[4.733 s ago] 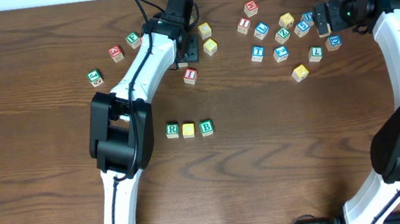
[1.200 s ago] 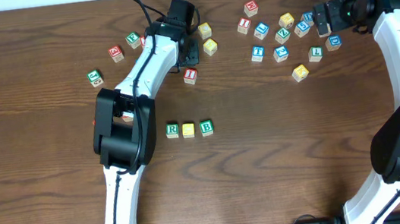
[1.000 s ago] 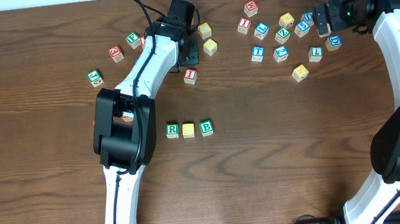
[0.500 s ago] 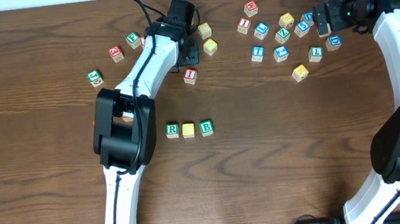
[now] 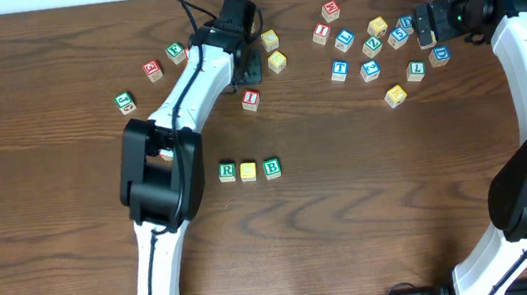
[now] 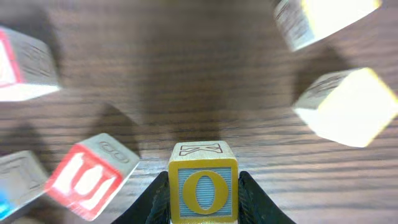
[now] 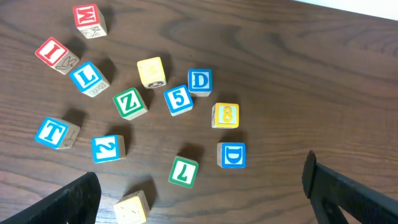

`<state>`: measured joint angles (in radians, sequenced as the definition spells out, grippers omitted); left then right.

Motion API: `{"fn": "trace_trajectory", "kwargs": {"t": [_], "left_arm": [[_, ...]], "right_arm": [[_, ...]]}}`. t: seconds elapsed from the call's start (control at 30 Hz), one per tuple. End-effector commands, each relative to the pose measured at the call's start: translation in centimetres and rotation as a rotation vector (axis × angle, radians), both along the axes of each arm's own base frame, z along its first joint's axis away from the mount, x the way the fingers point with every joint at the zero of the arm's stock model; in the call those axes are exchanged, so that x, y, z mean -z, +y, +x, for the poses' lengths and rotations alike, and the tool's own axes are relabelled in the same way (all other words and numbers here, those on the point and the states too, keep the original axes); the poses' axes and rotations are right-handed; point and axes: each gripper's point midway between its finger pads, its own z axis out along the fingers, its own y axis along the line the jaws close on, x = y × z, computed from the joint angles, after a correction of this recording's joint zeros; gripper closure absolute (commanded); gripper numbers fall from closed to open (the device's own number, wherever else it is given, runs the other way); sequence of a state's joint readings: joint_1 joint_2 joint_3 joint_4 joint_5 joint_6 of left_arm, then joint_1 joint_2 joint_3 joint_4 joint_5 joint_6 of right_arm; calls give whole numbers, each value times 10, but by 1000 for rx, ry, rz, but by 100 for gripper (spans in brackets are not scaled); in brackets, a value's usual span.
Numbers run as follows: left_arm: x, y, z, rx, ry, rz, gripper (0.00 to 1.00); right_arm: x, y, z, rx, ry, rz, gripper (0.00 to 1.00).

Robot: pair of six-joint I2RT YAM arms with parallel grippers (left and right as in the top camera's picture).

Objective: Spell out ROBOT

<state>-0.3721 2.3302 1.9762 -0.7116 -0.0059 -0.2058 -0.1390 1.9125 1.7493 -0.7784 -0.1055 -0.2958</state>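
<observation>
Left fingers (image 5: 250, 69) part-closed on yellow O block (image 6: 203, 190), one finger each side, O face toward wrist cam. Can't tell if block is off the desk (image 5: 401, 201). Grip sits top-centre among loose blocks: two plain yellow ones (image 5: 277, 61) just right of it, red I block (image 5: 251, 99) near, toward the robot.

Mid-desk row, L to R: green R block (image 5: 227, 171), plain yellow block (image 5: 248, 170), green B block (image 5: 271, 168), side by side, small gaps between.

Right fingers (image 5: 423, 27) wide open, nothing held, over the right-hand scatter of blocks. Blue T block (image 5: 339, 69) lies flat at the left edge of that scatter, well apart from the row and from both sets of fingers.
</observation>
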Motion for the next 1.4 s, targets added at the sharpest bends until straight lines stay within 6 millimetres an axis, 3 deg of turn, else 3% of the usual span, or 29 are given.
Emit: {"fn": "trace_trajectory", "kwargs": {"t": [0.0,0.23,0.37,0.5,0.6,0.8,1.13,1.23,1.37], "left_arm": [[-85,-1,7,5,-156,-50,72],[-181,3,-10,7,-307,-109,72],[-233,5,-39,20,-367,-138,72],[-265,9,-74,-7,-386,-128,72],[-271,8,-95,-19,-376,-94,72],[-241,-21,-126,24,-279,-58,74],[-129,-47,-150,32,-161,7,77],[-103,-50,-159,8,-122,-13,77],[-83,-50,-171,-36,-83,-19,79]], "right_arm": [[-5,2,2,4,-12,15,1],[-5,2,2,4,-12,15,1],[-5,2,2,4,-12,15,1],[-5,2,2,4,-12,15,1],[-5,2,2,4,-12,15,1],[-5,2,2,4,-12,15,1],[-5,2,2,4,-12,15,1],[-5,2,2,4,-12,15,1],[-5,2,2,4,-12,15,1]]}}
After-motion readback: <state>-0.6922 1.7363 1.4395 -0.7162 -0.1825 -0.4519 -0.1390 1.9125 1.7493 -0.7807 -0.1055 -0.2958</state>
